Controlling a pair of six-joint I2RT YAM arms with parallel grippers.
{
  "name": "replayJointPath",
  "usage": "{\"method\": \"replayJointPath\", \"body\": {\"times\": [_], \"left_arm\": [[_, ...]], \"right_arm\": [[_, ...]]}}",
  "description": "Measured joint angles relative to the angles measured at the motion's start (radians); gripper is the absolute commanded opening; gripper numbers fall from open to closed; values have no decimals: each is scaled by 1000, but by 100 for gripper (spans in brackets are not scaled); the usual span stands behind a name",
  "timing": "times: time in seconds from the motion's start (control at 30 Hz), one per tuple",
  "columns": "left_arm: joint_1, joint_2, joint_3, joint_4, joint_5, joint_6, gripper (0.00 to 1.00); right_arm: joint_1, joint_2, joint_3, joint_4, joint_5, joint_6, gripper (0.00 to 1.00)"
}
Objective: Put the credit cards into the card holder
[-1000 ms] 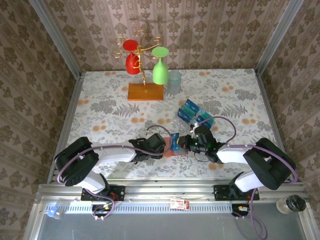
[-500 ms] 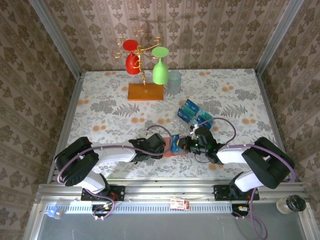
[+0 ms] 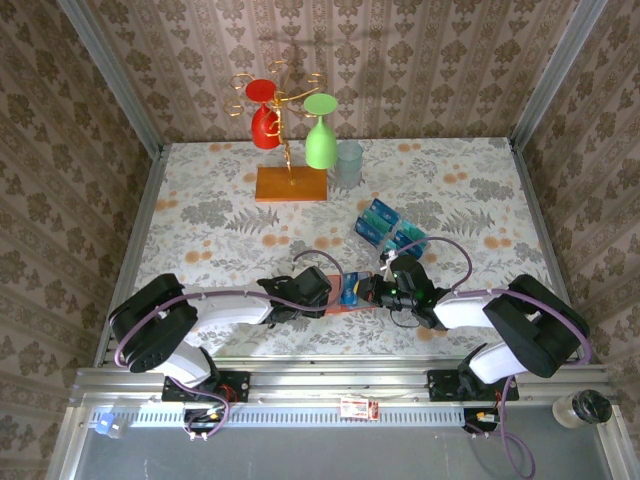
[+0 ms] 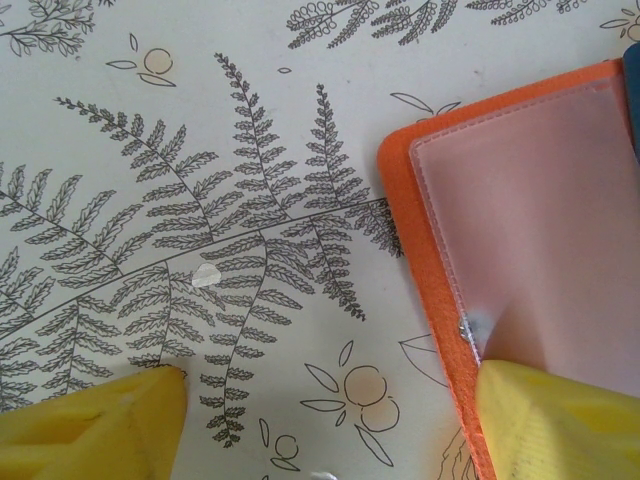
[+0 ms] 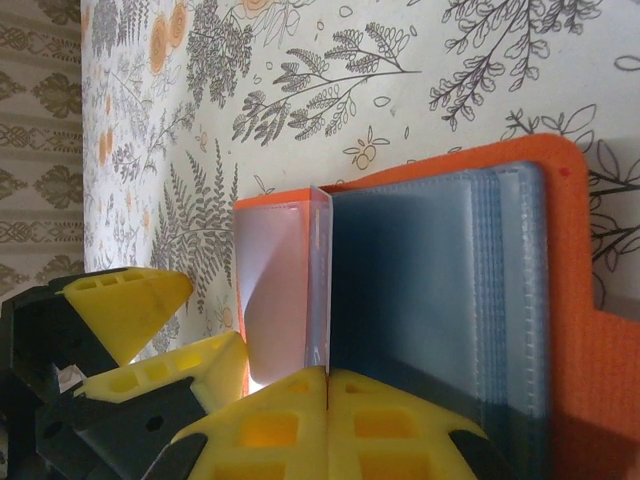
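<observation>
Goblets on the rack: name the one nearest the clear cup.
The green goblet, hanging bowl-down from the rack, with the clear cup right beside it. The red goblet hangs on the rack's other side, farther from the cup.

Two black-and-white arms [image 3: 235,308] trailing purple cables [image 3: 468,262], with bright yellow plastic fingers [image 4: 90,420]

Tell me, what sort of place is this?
Probably a robot test booth: wallpapered panels box in a floral table, two arms bolted to a metal rail, handling an orange card holder.

Card holder [image 5: 430,290] open, right pincer [image 5: 327,374] clamping it
</observation>
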Motion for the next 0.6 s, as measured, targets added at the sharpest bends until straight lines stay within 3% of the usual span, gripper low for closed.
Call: {"method": "replayJointPath", "body": {"times": [0.6], "left_arm": [[0, 0, 0, 0, 0, -4, 77]], "right_arm": [[0, 0, 0, -20, -16, -7, 0]]}}
